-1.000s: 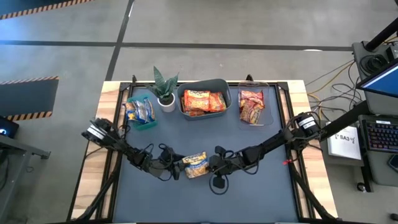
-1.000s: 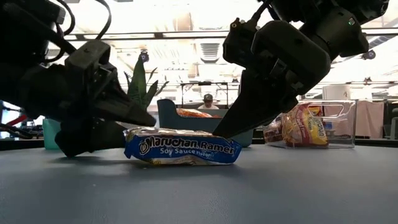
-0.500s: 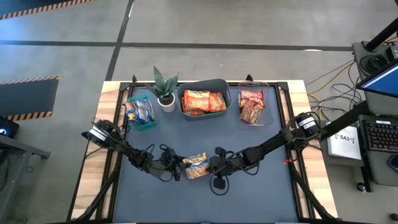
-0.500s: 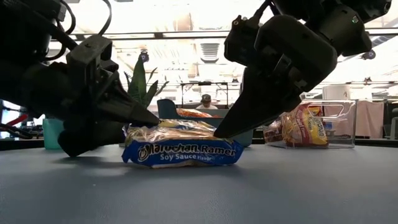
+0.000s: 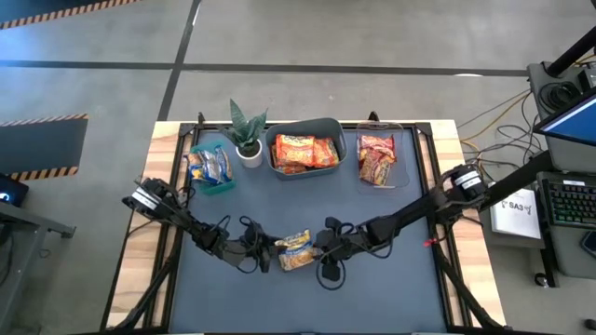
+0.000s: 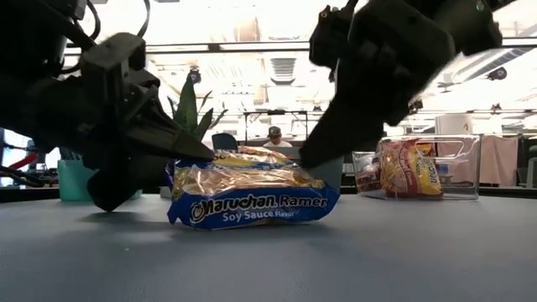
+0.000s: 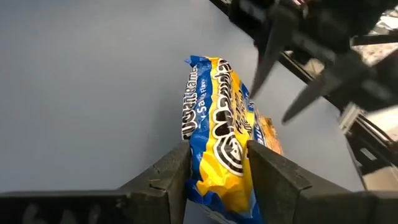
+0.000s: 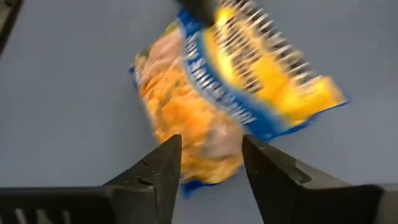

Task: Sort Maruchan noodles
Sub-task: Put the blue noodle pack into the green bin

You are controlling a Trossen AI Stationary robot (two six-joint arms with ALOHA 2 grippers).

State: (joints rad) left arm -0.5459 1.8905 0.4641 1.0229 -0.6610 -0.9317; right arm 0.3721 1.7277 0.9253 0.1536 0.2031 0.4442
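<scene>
A blue-and-yellow Maruchan noodle packet [image 5: 296, 249] is near the middle of the table's front half. My left gripper [image 7: 217, 171] is shut on its left end. My right gripper [image 8: 208, 165] is open just above and beyond the packet's right end [image 6: 323, 191], with its fingertip [image 6: 306, 159] apart from it in the low view. More blue packets lie in a teal tray [image 5: 210, 167] at the far left. Orange ones fill a grey bin [image 5: 303, 149], and red ones a clear bin [image 5: 377, 158]. My left gripper pinches the packet's left end [image 7: 214, 146] between its two fingers [image 7: 174, 171], which come nearly level from the table's left and lie along the packet. The packet is tilted with its printed front showing in the low view. Its lower long edge [image 6: 243, 225] is on the table.
A potted green plant [image 5: 247, 130] stands between the teal tray and the grey bin at the far edge. Cables loop from the arms near both grippers [image 5: 328, 274]. Beyond the table, a person [image 6: 279, 134] shows in the low view.
The packet lay flat and now stands tilted up and taller, with its top face showing; its lower edge has stayed on the table. My right gripper has risen off the packet's right end. My left gripper has kept its place at the left end.
</scene>
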